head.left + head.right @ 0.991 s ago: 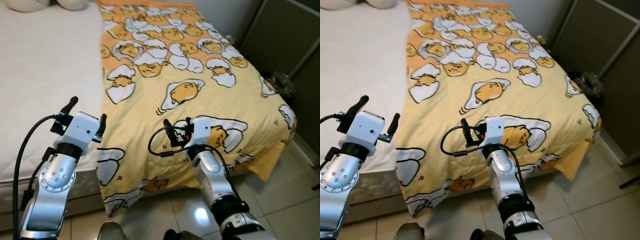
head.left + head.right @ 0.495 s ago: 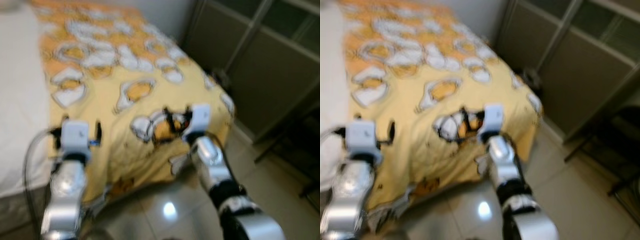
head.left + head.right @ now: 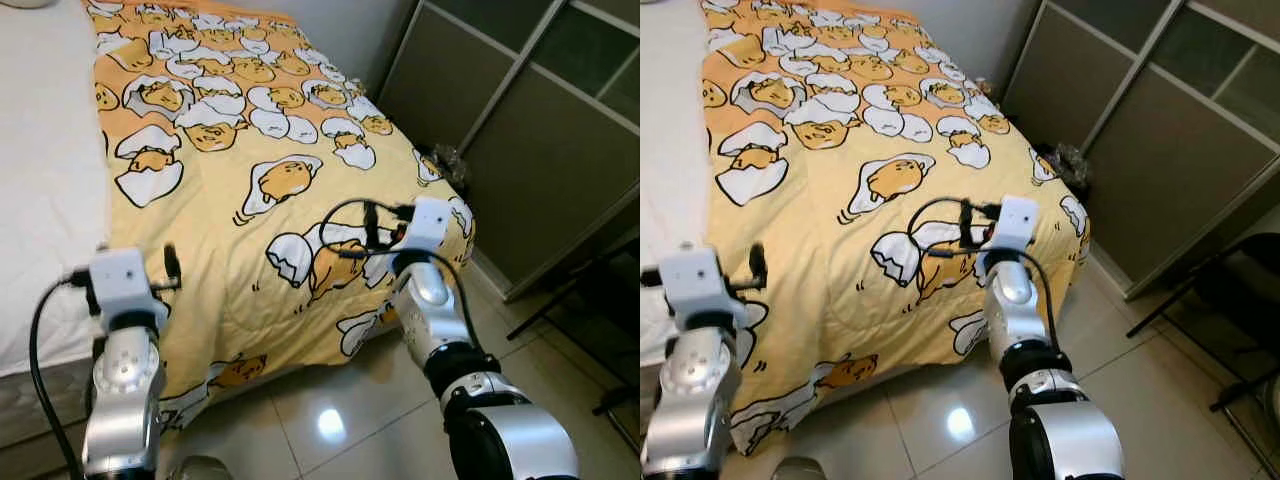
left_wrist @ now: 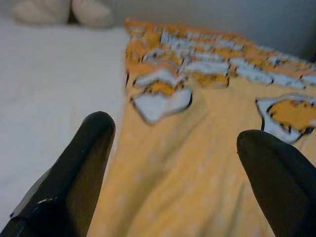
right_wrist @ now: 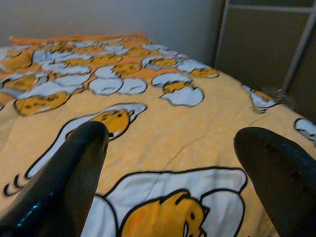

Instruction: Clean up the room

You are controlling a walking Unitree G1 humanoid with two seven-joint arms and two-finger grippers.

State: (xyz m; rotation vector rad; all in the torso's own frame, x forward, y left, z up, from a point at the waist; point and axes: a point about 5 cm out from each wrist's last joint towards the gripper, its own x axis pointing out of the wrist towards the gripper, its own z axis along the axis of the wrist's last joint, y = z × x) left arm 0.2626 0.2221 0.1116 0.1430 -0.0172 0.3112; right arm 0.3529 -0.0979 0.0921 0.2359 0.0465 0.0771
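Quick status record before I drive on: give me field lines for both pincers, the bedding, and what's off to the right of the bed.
left pincer: open, empty, raised over the near left part of the bed
right pincer: open, empty, raised over the near right corner of the bed
blanket: yellow blanket with egg cartoon print, spread flat, near edge hanging toward the floor
sheet: plain white bed sheet, left of the blanket
wardrobe: dark sliding-door wardrobe, right of the bed
floor: glossy pale tiled floor
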